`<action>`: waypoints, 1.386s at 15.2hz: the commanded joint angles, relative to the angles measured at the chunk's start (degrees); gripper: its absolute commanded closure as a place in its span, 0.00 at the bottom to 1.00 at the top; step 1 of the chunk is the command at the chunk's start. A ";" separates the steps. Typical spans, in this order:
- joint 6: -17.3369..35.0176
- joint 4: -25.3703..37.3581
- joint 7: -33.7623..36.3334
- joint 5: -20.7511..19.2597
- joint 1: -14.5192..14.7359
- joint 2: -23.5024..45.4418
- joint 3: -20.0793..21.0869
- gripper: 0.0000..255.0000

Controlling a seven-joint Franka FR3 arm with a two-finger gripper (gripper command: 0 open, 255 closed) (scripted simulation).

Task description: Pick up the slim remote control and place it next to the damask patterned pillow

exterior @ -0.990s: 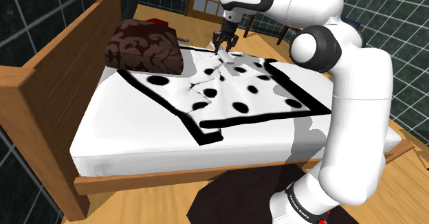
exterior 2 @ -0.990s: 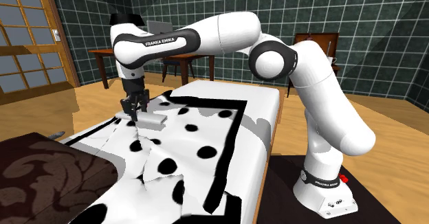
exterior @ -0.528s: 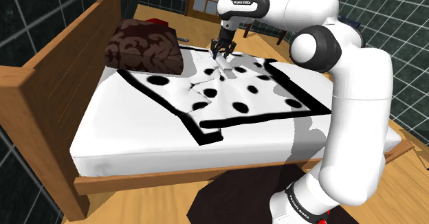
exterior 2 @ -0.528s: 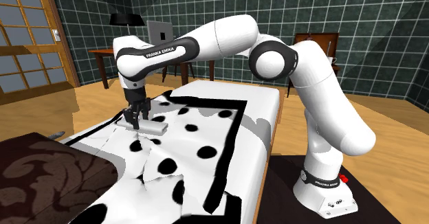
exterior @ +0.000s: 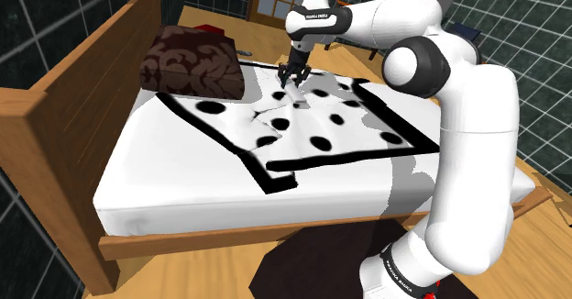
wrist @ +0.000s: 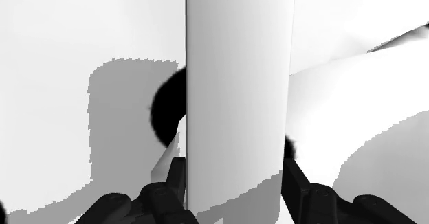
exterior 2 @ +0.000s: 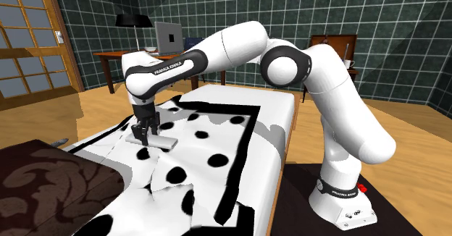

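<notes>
The slim remote (wrist: 237,85) is a plain white-grey slab, and my gripper (wrist: 234,171) is shut on it, a black finger (wrist: 175,181) against each long side. In the second exterior view the remote (exterior 2: 161,141) hangs level just above the dotted blanket under the gripper (exterior 2: 140,135). The damask pillow (exterior: 192,63) is dark brown with a pale pattern and lies by the headboard, to the shoulder view's left of the gripper (exterior: 292,75). It also fills the near left corner as the pillow (exterior 2: 51,187) in the second exterior view.
A white blanket with black dots and a black border (exterior: 321,127) lies crumpled over the white mattress (exterior: 165,178). The wooden headboard (exterior: 82,68) rises behind the pillow. A desk (exterior 2: 137,56) with lamp and laptop stands beyond the bed. A dark rug (exterior: 321,260) surrounds the stand.
The gripper has brought the remote down toward the blanket, lower in the second exterior view. Its grip has stayed shut.
</notes>
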 commanded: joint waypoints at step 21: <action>3.19 -2.34 -0.13 0.22 0.06 0.82 0.13 0.00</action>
